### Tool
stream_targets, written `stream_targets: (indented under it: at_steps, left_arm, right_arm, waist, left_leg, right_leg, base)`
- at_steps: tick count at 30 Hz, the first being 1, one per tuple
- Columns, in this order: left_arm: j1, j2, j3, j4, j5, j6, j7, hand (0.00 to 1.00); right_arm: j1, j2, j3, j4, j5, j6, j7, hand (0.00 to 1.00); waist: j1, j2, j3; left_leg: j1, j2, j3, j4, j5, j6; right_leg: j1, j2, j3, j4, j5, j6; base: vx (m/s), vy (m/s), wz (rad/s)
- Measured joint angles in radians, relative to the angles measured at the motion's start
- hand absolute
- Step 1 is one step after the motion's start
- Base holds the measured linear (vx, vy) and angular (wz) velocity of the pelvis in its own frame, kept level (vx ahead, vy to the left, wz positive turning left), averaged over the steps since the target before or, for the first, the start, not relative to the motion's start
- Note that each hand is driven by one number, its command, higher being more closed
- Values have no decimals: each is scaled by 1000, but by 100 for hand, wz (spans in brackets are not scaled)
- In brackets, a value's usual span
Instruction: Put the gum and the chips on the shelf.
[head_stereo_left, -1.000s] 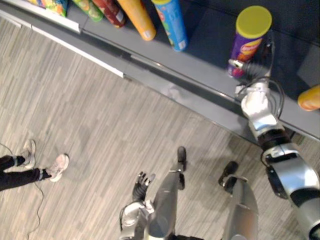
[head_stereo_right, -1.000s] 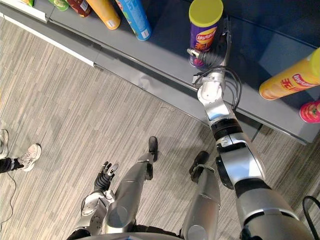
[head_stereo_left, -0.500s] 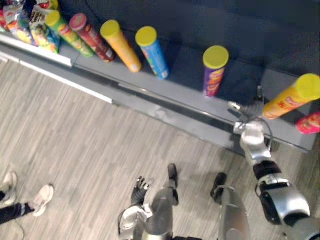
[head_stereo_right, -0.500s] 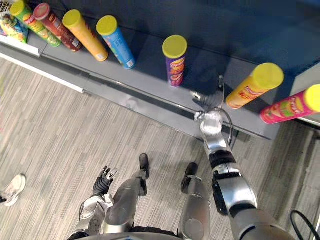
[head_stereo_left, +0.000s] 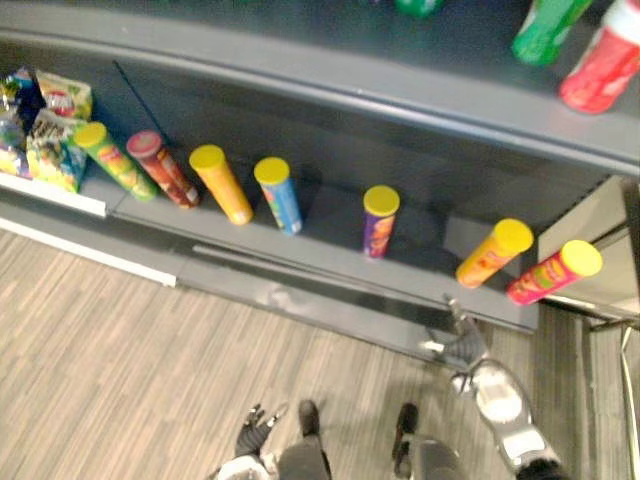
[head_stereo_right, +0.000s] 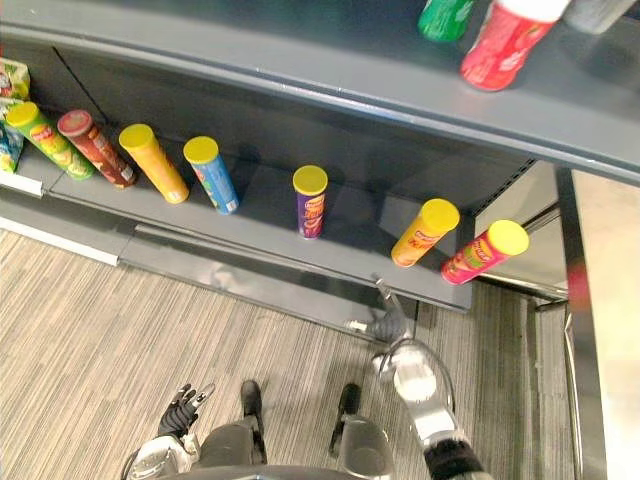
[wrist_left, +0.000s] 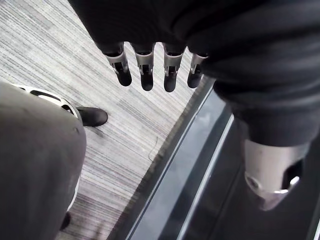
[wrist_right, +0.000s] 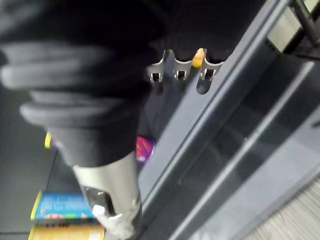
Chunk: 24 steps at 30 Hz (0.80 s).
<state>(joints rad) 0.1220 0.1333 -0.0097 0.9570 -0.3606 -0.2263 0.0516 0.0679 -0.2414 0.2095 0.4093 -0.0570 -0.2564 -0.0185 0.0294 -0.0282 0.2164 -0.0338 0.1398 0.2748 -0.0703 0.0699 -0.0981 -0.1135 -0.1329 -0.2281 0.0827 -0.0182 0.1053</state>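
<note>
Just below the shelf (head_stereo_left: 320, 258) edge, the right hand (head_stereo_left: 460, 346) points up, fingers straight and empty. Purple chips can (head_stereo_left: 379, 221) stands upright on the shelf. Well below the shelf, the left hand (head_stereo_right: 182, 408) hangs with fingers relaxed, empty.

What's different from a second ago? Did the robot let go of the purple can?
The right hand was against the purple can; it has pulled back off the shelf toward the robot, open and empty. The can stays upright where it was. The left hand stays low and open. The camera tilted up; the other cans did not move.
</note>
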Motion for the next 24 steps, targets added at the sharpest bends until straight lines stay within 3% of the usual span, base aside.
stream_targets:
  at_steps: [4, 7, 13, 17, 19, 24]
  left_arm:
    - [2, -5, 18, 38, 22, 18, -3, 0]
    - [6, -17, 47, 66, 19, 18, -6, 0]
    - [5, -37, 114, 119, 9, 15, -13, 0]
    - [5, -58, 171, 158, -14, 15, -20, 0]
    - [7, -76, 202, 178, -41, 17, -24, 0]
    - [9, -98, 223, 185, -123, 22, -27, 0]
  right_arm:
    - [91, 52, 1, 125, 107, 88, 101, 0]
    - [122, 102, -42, 319, 172, 144, 100, 0]
    - [70, 139, -213, 548, 141, 73, -31, 0]
    - [61, 153, -343, 669, 244, 89, -98, 0]
    - [79, 171, -405, 707, 333, 125, -125, 0]
    - [111, 189, -462, 706, 380, 144, -150, 0]
  waist:
    - [-14, -3, -43]
    - [-28, -2, -59]
    - [-36, 0, -94]
    - [-29, 10, -111]
    - [-30, 18, -110]
    - [-29, 25, -110]
  left_leg:
    - [30, -1, 21, -9, -14, -7]
    - [55, -5, 25, -25, -14, -8]
    - [83, -10, 19, -29, -27, -6]
    - [109, -14, 22, -30, -33, -2]
    - [132, -12, 29, -30, -40, -8]
    - [157, -9, 41, -31, -46, -13]
  right_leg:
    - [33, 6, 17, -41, 16, -2]
    - [54, 6, 17, -52, 17, -2]
    - [109, 5, 4, -99, 32, 10]
    - [144, 4, 1, -117, 36, 5]
    - [169, 5, -4, -121, 36, 6]
    - [196, 9, -7, -135, 36, 6]
  base:
    - [10, 21, -16]
    - [29, 8, -5]
    - [60, 8, 6]
    - [102, 15, 2]
    - [84, 9, -6]
    - [31, 1, -4]
